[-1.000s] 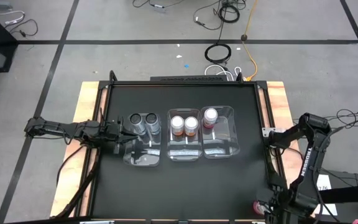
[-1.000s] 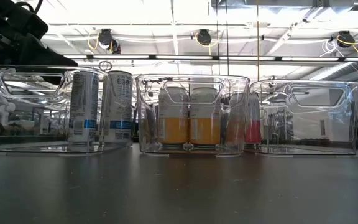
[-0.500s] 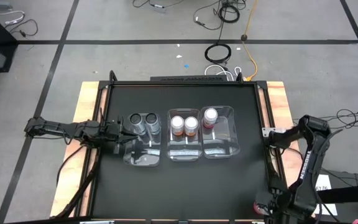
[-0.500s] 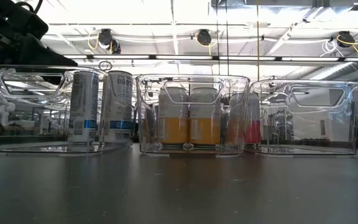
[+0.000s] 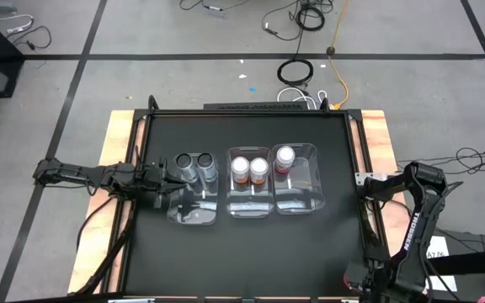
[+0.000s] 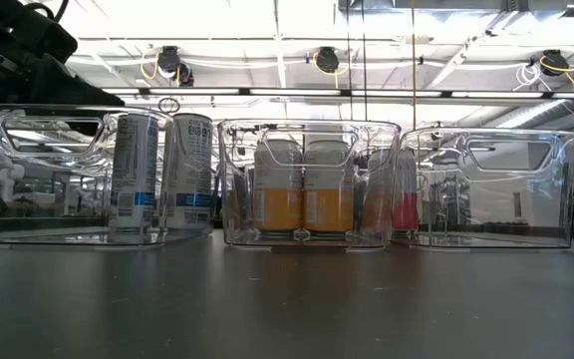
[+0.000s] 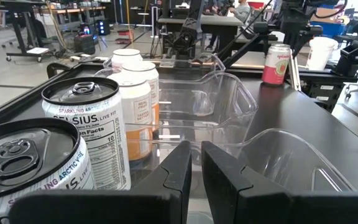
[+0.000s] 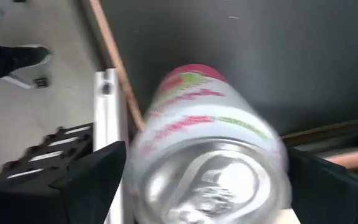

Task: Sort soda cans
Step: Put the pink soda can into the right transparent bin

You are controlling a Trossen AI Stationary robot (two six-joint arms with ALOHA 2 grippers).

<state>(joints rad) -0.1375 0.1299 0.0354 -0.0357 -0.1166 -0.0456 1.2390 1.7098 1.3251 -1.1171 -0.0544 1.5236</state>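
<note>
Three clear bins stand in a row mid-table. The left bin [image 5: 194, 210] holds two white cans [image 5: 195, 162]. Two orange cans [image 5: 249, 167] stand in the middle bin [image 5: 251, 206]. One pink can [image 5: 285, 156] stands in the right bin [image 5: 306, 198]. A second pink can [image 8: 210, 149] stands upright at the table's near right corner [image 7: 276, 63]. My right gripper [image 8: 207, 186] hangs over it, open and pointing down, a finger on either side. My left gripper [image 7: 192, 177] is nearly shut and lies level at the left bin's left wall [image 5: 167, 181]. My left gripper lies with its nearly shut fingertips [image 7: 180, 163] at the rim of the left bin; I cannot tell whether they touch it.
A wooden strip and a metal rail [image 8: 107, 112] run along the table's right edge beside the pink can. The black tabletop [image 5: 251, 261] lies bare in front of the bins. Cables [image 5: 297, 71] lie on the floor beyond the far edge.
My right gripper has gone down toward the pink can at the near right corner and stays open. The left arm and the cans in the bins have kept still.
</note>
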